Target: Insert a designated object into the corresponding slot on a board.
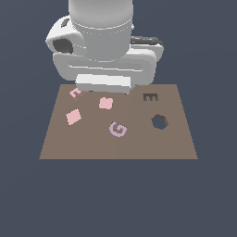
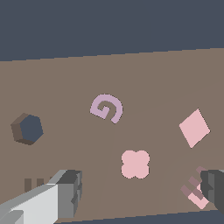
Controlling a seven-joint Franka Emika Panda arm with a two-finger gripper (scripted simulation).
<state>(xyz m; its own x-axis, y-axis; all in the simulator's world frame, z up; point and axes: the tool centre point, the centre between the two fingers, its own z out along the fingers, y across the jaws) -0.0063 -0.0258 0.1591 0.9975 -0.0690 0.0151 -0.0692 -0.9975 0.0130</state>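
A flat brown board [image 1: 118,139] fills the middle of the exterior view, floating on plain dark blue-grey with nothing else around. The pale pink E block [image 1: 75,93] lies at its upper left, partly under the white arm; the E slot [image 1: 150,97] sits upper right above a hexagonal hole [image 1: 159,122]. The fingers [image 2: 70,192] are spread wide, grasping nothing, both still well above the board.
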